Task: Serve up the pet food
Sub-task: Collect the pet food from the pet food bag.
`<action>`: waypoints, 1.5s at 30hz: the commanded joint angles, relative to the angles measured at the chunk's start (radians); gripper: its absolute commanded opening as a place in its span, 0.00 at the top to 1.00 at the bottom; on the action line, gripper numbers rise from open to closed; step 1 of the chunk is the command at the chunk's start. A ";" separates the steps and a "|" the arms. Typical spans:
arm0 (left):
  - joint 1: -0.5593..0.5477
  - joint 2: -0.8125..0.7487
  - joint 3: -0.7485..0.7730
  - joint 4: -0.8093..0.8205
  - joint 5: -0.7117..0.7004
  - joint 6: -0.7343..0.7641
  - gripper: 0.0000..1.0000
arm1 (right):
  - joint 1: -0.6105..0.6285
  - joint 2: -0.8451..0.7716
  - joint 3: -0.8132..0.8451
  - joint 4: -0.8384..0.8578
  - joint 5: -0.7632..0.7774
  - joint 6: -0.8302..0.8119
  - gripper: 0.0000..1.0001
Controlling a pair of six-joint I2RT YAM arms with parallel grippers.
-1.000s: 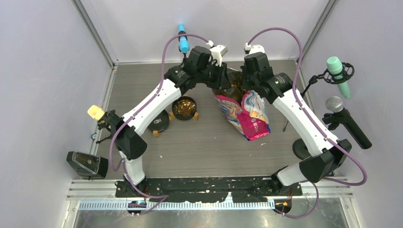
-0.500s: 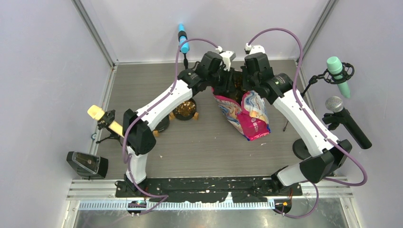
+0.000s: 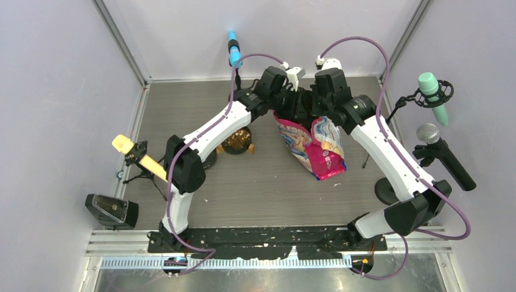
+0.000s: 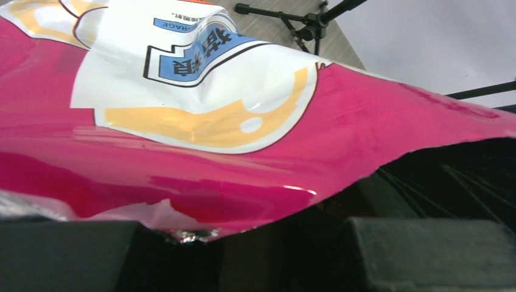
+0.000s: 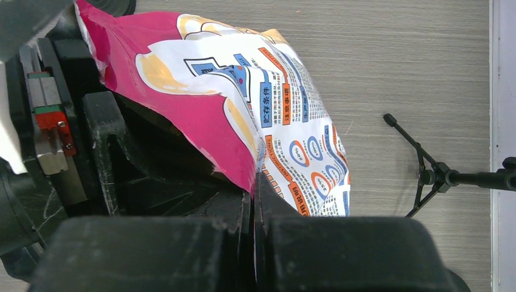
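The right gripper (image 5: 254, 198), fingers pressed together on the torn lip of the bag (image 5: 286, 115), is apparently holding the mouth up and open for the left gripper (image 4: 243, 255). The opposite lip is hanging in front of that gripper's parted fingers, but whether they are clamping anything cannot be told. Both arms are reaching far forward, wrists facing each other. The pet food (image 3: 242, 135) is lying in a bowl (image 3: 234, 149) left of the left gripper, back under its forearm.
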 commanded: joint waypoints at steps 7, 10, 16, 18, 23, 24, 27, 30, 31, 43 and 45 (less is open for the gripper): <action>0.036 -0.044 -0.110 0.285 0.332 -0.330 1.00 | -0.005 -0.071 -0.008 0.020 -0.005 0.027 0.95; 0.061 -0.080 -0.195 0.456 0.381 -0.455 1.00 | -0.010 -0.075 -0.006 0.020 -0.001 0.023 0.95; 0.083 -0.122 -0.263 0.595 0.434 -0.583 1.00 | -0.021 -0.084 -0.003 0.021 0.007 0.019 0.95; 0.089 -0.139 -0.270 0.599 0.431 -0.593 1.00 | -0.026 -0.086 -0.004 0.020 0.011 0.020 0.95; 0.117 -0.182 -0.285 0.582 0.427 -0.611 1.00 | -0.035 -0.088 -0.007 0.020 0.017 0.023 0.95; 0.123 -0.193 -0.291 0.577 0.426 -0.611 1.00 | -0.038 -0.088 -0.006 0.020 0.019 0.023 0.95; 0.148 -0.229 -0.299 0.542 0.432 -0.607 1.00 | -0.042 -0.087 -0.002 0.021 0.022 0.021 0.95; 0.180 -0.271 -0.300 0.511 0.434 -0.596 1.00 | -0.054 -0.085 0.002 0.020 0.029 0.013 0.95; 0.189 -0.284 -0.304 0.490 0.437 -0.596 1.00 | -0.061 -0.084 0.004 0.020 0.025 0.011 0.95; 0.272 -0.358 -0.333 0.459 0.442 -0.602 1.00 | -0.085 -0.075 0.006 0.020 0.013 0.015 0.95; 0.277 -0.360 -0.329 0.458 0.441 -0.605 1.00 | -0.087 -0.075 0.006 0.021 0.014 0.015 0.95</action>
